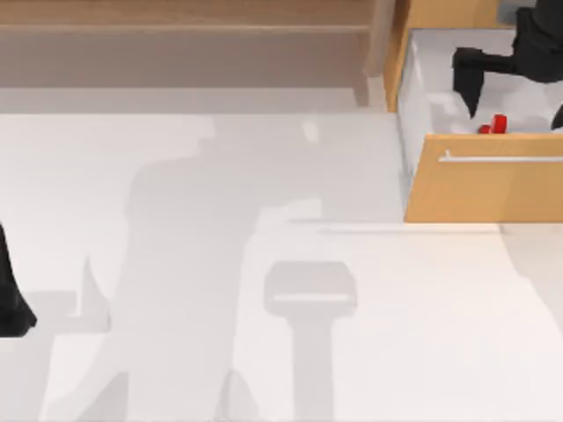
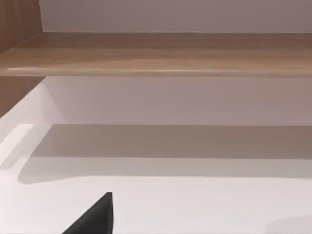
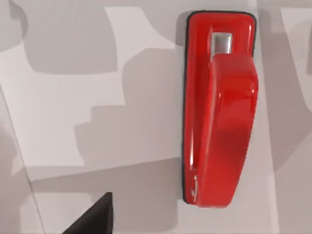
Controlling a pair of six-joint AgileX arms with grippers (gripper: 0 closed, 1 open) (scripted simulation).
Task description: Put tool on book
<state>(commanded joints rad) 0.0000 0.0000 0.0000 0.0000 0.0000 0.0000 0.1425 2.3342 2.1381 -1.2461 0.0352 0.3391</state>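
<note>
The tool [image 1: 494, 125] is small, glossy and bright red, and lies on the white floor of an open drawer [image 1: 413, 97] at the table's back right, just behind the wooden drawer front [image 1: 484, 189]. The right wrist view looks down on the tool [image 3: 219, 112], an elongated red body on a dark-edged base with a small grey window at one end. My right gripper [image 1: 515, 117] hangs over the drawer, open, with its dark fingers either side of the tool and not touching it. The book is out of view. My left gripper [image 1: 13, 308] is parked at the table's left edge.
The drawer front carries a thin silver handle [image 1: 501, 158] and juts out over the white tabletop [image 1: 264, 264]. A long wooden shelf [image 1: 185, 35] runs along the back, and the left wrist view faces that shelf [image 2: 156, 53]. Arm shadows fall across the table's middle.
</note>
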